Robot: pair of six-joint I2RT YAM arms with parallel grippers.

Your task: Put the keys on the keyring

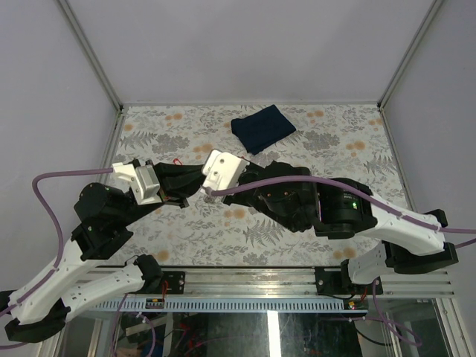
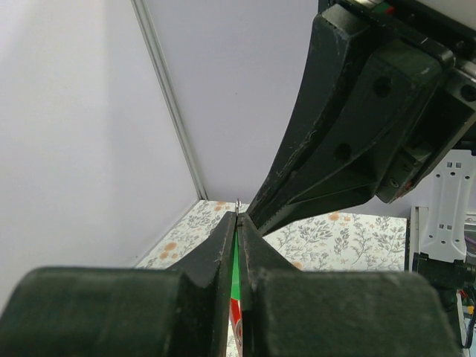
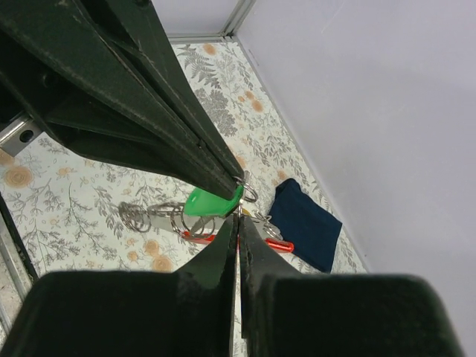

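Grips the green-headed key (image 3: 210,201) in the clamped left gripper (image 2: 238,217), meets the closed right gripper (image 3: 239,223) tip to tip above mid-table, finds the keyring (image 3: 280,245) just below both tips, and cannot tell whether the right pinches its loop

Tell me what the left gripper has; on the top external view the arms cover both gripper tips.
Observer: The left gripper is shut on the green-headed key.
Operator: And the right one?
Observer: The right gripper is shut, its tip right beside that key's head; whether it pinches anything I cannot tell.
Operator: Where's the red tag?
Observer: In the right wrist view the red tag shows just past the right gripper's tip, among silvery rings.
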